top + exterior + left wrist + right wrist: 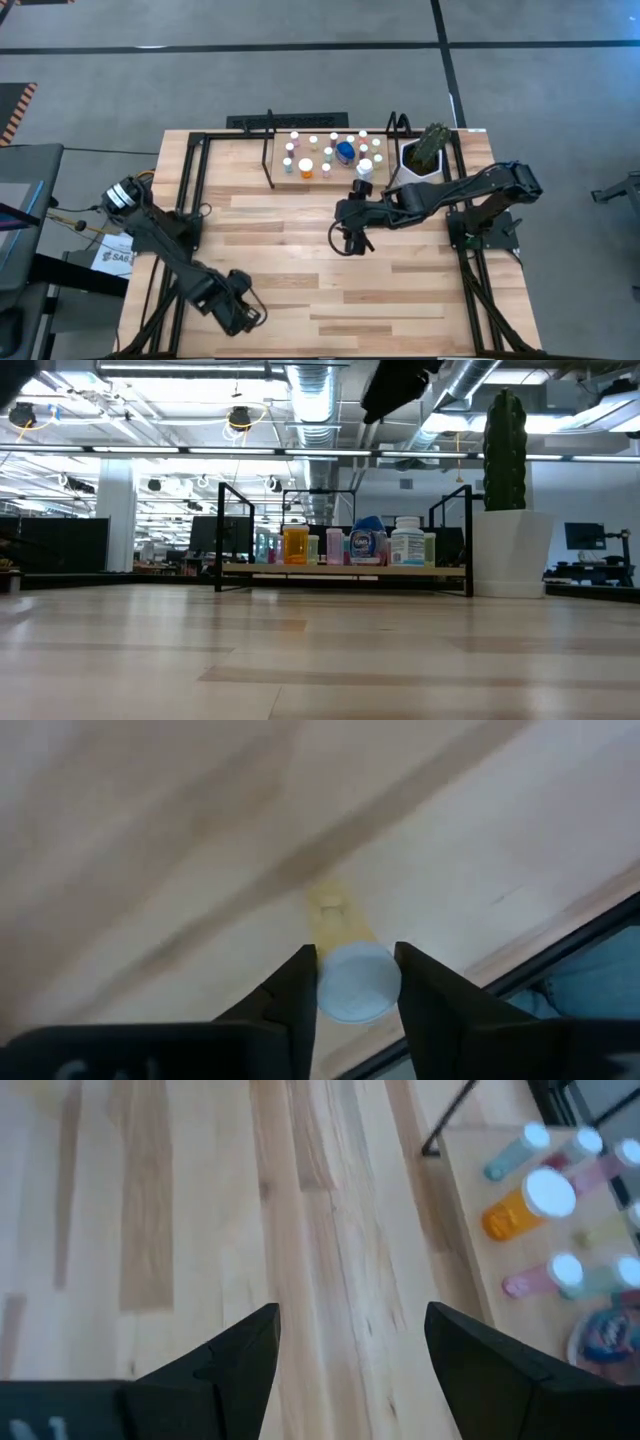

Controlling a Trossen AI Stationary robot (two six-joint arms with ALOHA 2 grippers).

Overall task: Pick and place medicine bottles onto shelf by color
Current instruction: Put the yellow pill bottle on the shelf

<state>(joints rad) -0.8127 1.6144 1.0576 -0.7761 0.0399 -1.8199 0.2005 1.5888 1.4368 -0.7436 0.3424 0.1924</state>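
Risk: left gripper (356, 982) at table's near-left is clamped on a yellow vial (355, 978) by its white cap only; it may slip w/ lifting. Right gripper (350, 1340), fingers apart, hovers near shelf (345, 178).

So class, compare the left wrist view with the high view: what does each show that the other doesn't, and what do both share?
Only the left wrist view shows a yellow bottle with a white cap standing between the left tool fingers, which are closed on its cap.

Only the high view shows the shelf full of bottles, the plant pot and the right tool, open above the table's middle.

Both show the plank tabletop and the left arm's tool at its near-left corner.
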